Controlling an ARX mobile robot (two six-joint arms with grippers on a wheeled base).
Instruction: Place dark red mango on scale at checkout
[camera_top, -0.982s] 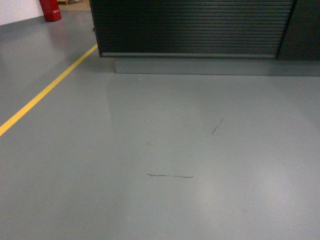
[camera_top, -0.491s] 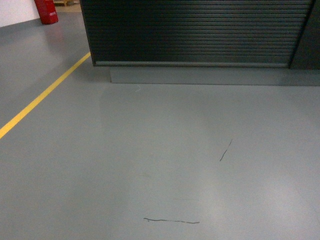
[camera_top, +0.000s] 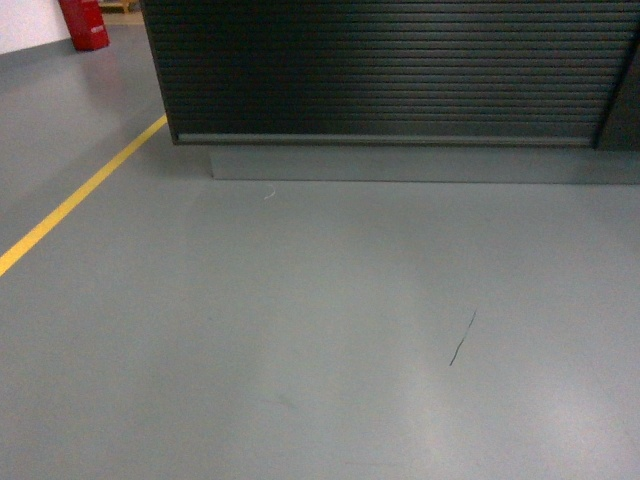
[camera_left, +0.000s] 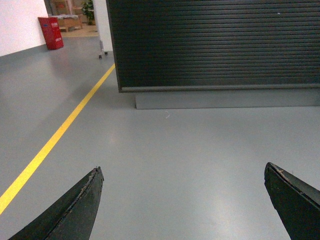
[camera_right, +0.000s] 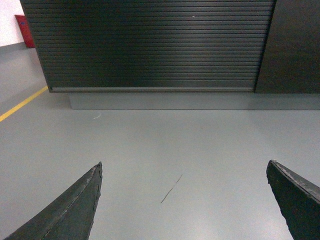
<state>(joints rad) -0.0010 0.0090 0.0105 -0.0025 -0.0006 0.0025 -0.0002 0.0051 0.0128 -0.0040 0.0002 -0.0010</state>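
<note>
Grey glossy floor (camera_top: 300, 330), yellow line (camera_top: 75, 200), white wall (camera_top: 25, 25).

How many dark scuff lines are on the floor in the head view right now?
1: a short dark scuff line on the grey floor, right of centre, in front of the checkout. Others may lie outside the frame.

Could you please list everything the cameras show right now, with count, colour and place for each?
checkout: one, dark ribbed front panel on a grey base, straight ahead at the top of the head view; its top is out of frame.
yellow floor line: one, yellow, running diagonally on the grey floor to the left of the checkout.
red object: one, red, standing at the far left beyond the line.
floor scuff: one, dark thin mark, on the floor before the checkout, right of centre.
mango and scale: none in view.
left gripper: one, black fingers spread apart, empty.
right gripper: one, black fingers spread apart, empty.
</note>
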